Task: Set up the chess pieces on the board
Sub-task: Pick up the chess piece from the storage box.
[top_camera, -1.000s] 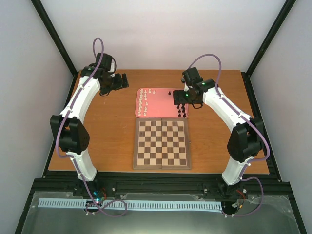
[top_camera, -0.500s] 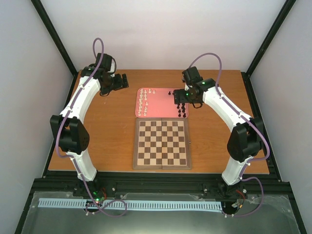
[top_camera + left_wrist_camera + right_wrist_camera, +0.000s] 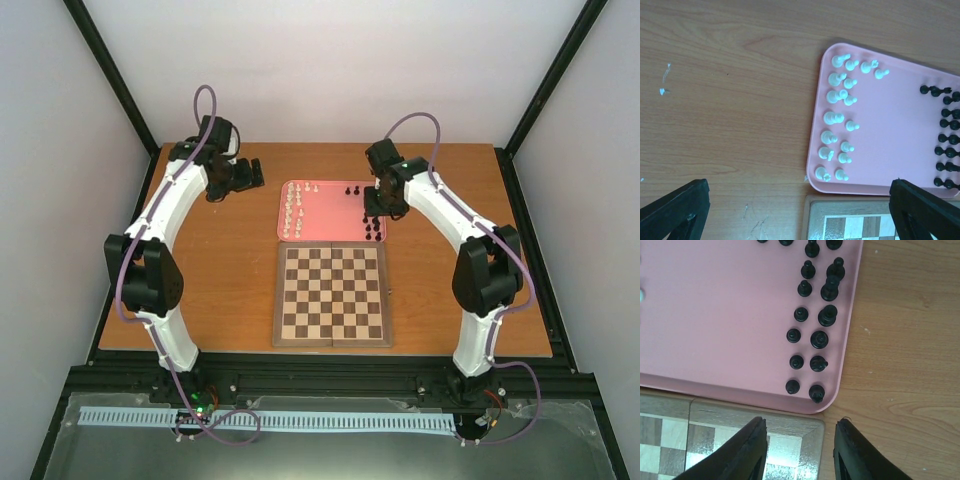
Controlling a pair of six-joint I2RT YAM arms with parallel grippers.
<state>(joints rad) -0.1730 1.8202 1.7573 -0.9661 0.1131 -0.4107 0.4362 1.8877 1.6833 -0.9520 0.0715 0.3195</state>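
Note:
The wooden chessboard (image 3: 333,295) lies bare at mid-table. Behind it a pink tray (image 3: 332,225) holds the cream-white pieces (image 3: 293,213) in its left part and the black pieces (image 3: 373,228) along its right edge. My right gripper (image 3: 378,215) hovers partly closed over the tray's right side; in the right wrist view its fingers (image 3: 752,450) straddle the board's far right corner (image 3: 800,432), just below the black pieces (image 3: 812,340). My left gripper (image 3: 255,172) is open and empty over bare table left of the tray; its view shows the white pieces (image 3: 837,125) and the black ones (image 3: 946,137).
The pink tray's rim (image 3: 840,385) butts against the board's far border. Bare wooden table (image 3: 220,270) lies left of the board and tray, and more of it (image 3: 450,290) to the right. Black frame posts stand at the table's corners.
My right gripper has lowered slightly at the tray's right side, over the black pieces. My left gripper has shifted only slightly.

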